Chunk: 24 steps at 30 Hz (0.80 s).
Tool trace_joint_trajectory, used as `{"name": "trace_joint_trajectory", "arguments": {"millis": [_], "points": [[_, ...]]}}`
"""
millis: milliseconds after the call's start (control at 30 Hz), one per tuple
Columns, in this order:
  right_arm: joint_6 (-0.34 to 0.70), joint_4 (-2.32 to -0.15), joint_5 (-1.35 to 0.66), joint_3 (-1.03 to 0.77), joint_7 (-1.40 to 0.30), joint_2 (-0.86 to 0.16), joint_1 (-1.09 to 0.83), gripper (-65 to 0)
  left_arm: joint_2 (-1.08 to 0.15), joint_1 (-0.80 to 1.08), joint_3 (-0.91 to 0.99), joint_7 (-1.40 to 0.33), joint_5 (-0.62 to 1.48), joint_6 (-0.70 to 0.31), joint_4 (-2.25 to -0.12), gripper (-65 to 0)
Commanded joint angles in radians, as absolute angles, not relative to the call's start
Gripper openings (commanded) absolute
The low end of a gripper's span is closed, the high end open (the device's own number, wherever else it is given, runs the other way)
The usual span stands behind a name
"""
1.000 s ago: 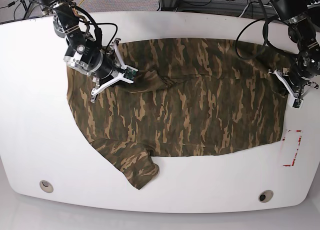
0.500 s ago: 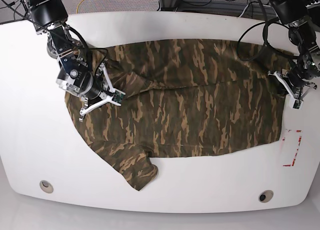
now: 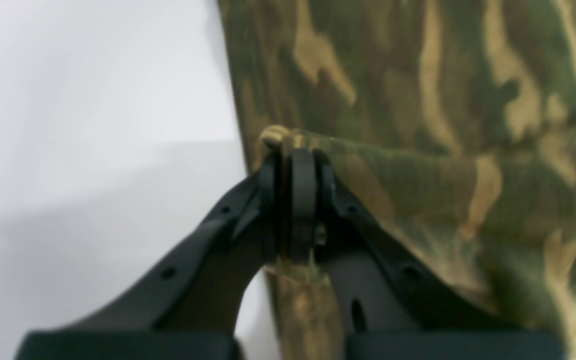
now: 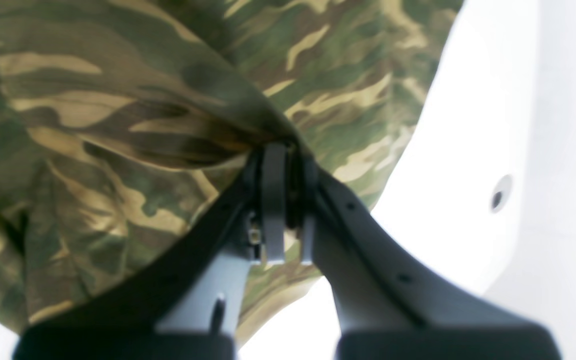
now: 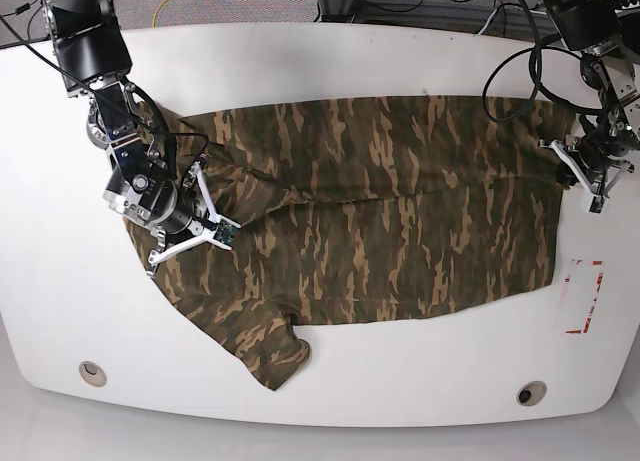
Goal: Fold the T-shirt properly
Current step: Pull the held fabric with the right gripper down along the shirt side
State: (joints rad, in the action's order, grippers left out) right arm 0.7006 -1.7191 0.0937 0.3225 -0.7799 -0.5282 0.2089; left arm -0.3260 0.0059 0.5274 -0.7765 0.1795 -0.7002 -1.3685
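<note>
Both my claws pinching T-shirt [image 5: 380, 211]: left claw [image 3: 293, 165] on hem edge, right claw [image 4: 280, 150] on shoulder fabric; mid-fold, I judge; next, open both claws, let go of cloth.

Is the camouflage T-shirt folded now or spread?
Partly folded: the camouflage fabric T-shirt lies on the white table, one sleeve sticking out, its far side folded over onto its body.

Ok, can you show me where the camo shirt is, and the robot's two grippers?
T-shirt [image 5: 400, 201]: base view, middle of its body.
Left gripper [image 3: 293, 150]: left wrist view, tips pinching the shirt's edge.
Right gripper [image 4: 280, 150]: right wrist view, tips pinching a fold.
</note>
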Motion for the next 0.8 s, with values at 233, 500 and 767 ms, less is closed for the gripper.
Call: {"name": "trace_joint_trajectory", "arguments": {"millis": [233, 500, 767], "points": [[0.698, -1.701, 0.096, 0.314, -0.769, -0.493, 0.257, -61.7, -0.351, -0.008, 0.533, -0.757, 0.188, -0.698, -1.366, -62.9], [0.698, -1.612, 0.096, 0.314, -0.710, -0.479, 0.295, -61.5, -0.352, -0.016, 0.533, -0.757, 0.188, -0.698, -1.366, -62.8], [0.698, -1.575, 0.096, 0.252, -0.696, -0.472, 0.326, -57.5, -0.357, -0.028, 0.533, -0.757, 0.188, -0.698, -1.366, -60.3]]}}
